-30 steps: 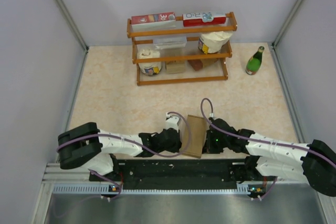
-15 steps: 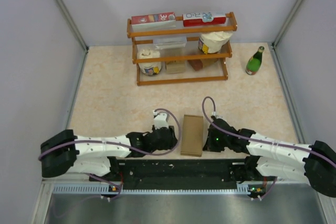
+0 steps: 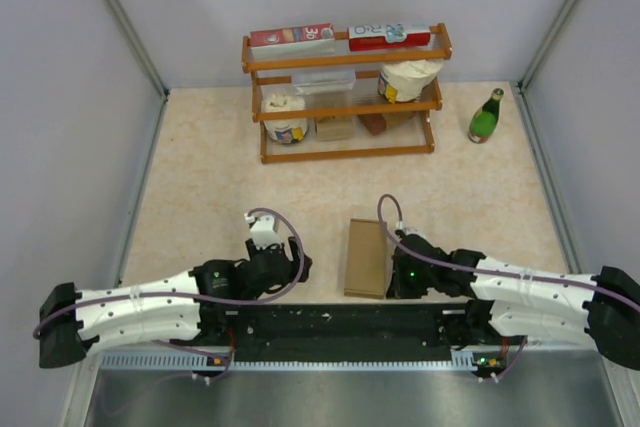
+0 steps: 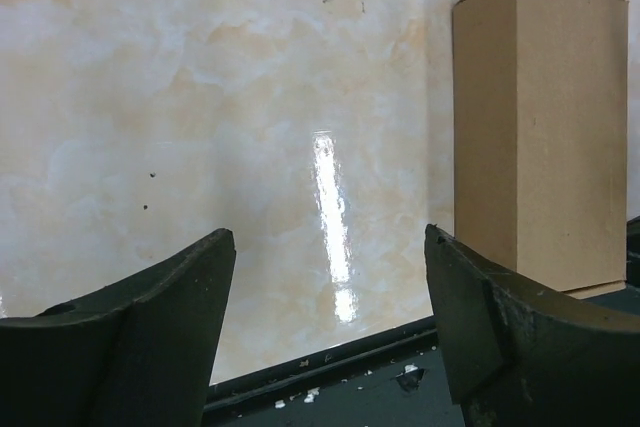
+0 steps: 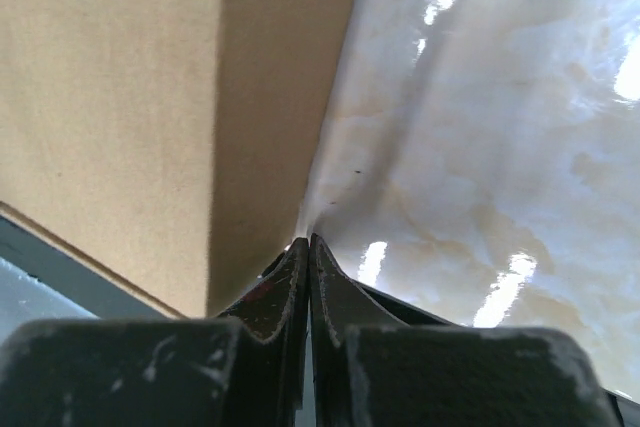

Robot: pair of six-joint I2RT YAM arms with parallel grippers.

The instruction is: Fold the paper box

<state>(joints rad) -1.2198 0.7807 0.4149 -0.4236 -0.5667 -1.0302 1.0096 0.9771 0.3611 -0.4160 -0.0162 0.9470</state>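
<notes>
The box (image 3: 366,257) lies flat on the table (image 3: 220,177) near the front edge, between the two arms. It is a closed brown oblong with its long side running away from the bases.

The left gripper (image 4: 328,239) sits low over the table, well left of the box and apart from it. Its fingers (image 4: 160,332) are spread wide, with only bare tabletop between them. In the left wrist view the box shows at the upper right, beyond the right-hand finger.

The right gripper (image 5: 308,247) is just beside the box's right side, close to its near end. Its two fingers are pressed together tip to tip, with nothing seen between them. The tips reach the line where the box's side meets the table. They seem to touch the cardboard, though the close view leaves that unsure.

At the back of the table stand a wooden rack (image 3: 345,97) of goods and a green bottle (image 3: 486,115), well apart from the box.
</notes>
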